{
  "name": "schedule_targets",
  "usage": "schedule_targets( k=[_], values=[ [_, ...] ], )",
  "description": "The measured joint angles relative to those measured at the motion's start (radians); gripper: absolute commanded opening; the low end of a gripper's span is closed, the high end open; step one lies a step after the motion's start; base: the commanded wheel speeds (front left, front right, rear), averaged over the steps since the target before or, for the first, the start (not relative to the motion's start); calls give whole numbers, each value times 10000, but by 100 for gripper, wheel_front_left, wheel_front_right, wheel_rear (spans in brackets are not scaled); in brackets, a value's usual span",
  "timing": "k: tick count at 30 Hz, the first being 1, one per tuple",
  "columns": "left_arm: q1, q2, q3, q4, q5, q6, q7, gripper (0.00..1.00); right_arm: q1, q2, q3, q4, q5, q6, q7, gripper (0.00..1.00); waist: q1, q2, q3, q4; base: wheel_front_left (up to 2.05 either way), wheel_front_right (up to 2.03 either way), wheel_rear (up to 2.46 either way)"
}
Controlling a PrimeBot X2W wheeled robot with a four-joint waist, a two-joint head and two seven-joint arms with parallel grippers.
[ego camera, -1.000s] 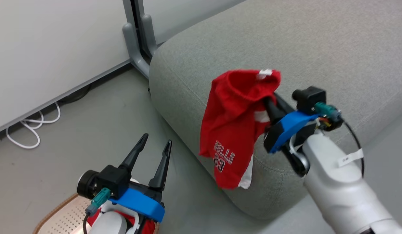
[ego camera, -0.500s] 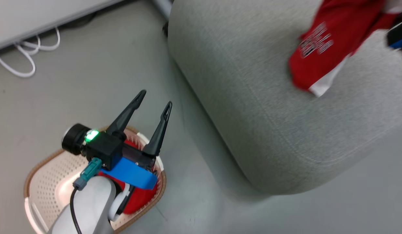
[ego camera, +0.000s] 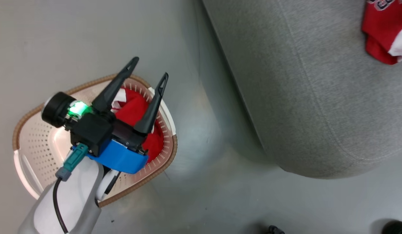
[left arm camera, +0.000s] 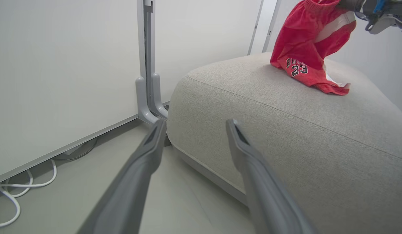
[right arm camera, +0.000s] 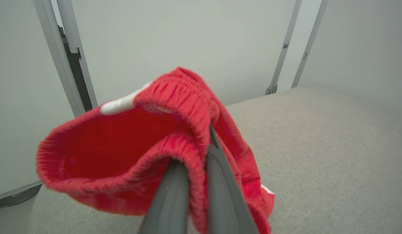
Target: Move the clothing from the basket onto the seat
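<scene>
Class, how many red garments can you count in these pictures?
2. One garment in the basket; the other garment in the right gripper, lower end on the seat. More may be hidden.

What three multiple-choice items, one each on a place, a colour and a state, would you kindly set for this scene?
1. Where does the hem of the red shorts gripped by the right gripper rest?
A. on the seat
B. on a shelf
C. on a table

2. What colour is the rim of the basket?
A. blue
B. brown
C. black

3. How is the left gripper?
A. shut on fabric
B. shut on a handle
C. open, gripping nothing

Answers:
1 A: the left wrist view shows the hem lying on the grey cushion.
2 B: the head view shows a brown woven-look band round the edge.
3 C: its fingers stand wide apart in the head and left wrist views.
</scene>
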Motion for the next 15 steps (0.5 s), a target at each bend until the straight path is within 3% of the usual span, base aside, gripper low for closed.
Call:
schedule_targets(
  k=[15],
  values=[
    [-151,115,203,-222,157,12,0,100,461,813,-1461,941,-1638,0,-10,0,-1,0,882,155,0,0,0]
  ],
)
